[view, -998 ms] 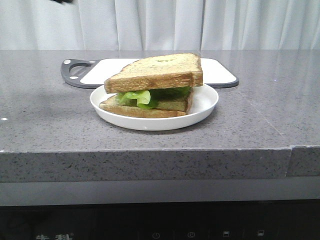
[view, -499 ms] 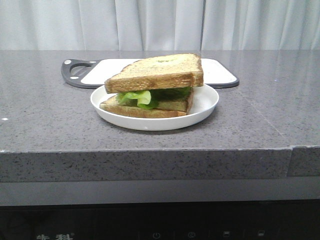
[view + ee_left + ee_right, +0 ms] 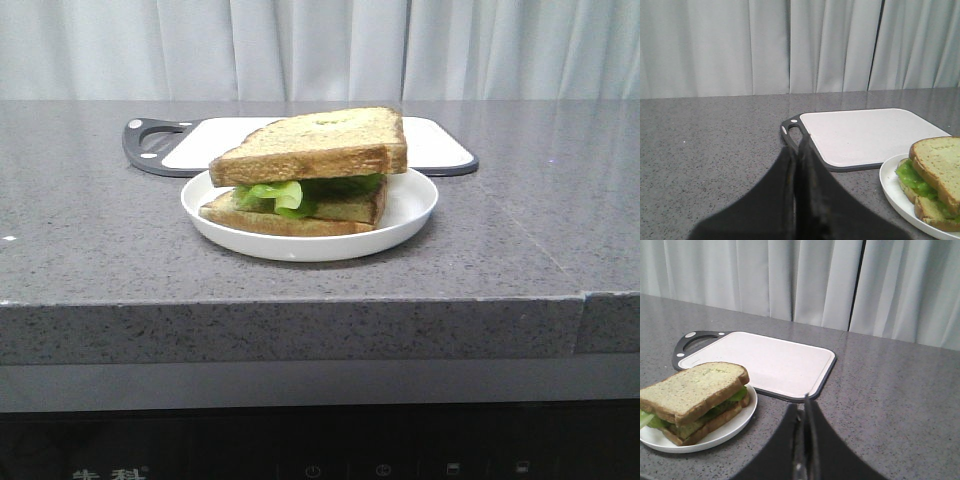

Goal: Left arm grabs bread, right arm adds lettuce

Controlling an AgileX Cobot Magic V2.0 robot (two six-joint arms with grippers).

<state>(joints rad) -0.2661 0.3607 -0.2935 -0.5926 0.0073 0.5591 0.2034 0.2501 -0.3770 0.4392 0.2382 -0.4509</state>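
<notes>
The thick bread (image 3: 315, 144) lies on top of the lettuce (image 3: 285, 192), which rests on a thinner slice (image 3: 290, 218) on the white plate (image 3: 412, 210). The stack also shows in the left wrist view, bread (image 3: 940, 162) over lettuce (image 3: 911, 176), and in the right wrist view, bread (image 3: 692, 386) over lettuce (image 3: 737, 394). My left gripper (image 3: 796, 150) is shut and empty, left of the plate (image 3: 892, 185). My right gripper (image 3: 804, 405) is shut and empty, right of the plate (image 3: 740, 420). Neither arm shows in the front view.
A white cutting board with a black rim and handle (image 3: 150, 145) lies behind the plate; it also shows in the left wrist view (image 3: 860, 132) and the right wrist view (image 3: 770, 360). Grey stone counter (image 3: 100, 240) with a front edge; white curtain behind.
A dark bit of an arm at the top left of the front view two seconds ago has left the view. The sandwich and plate have not moved.
</notes>
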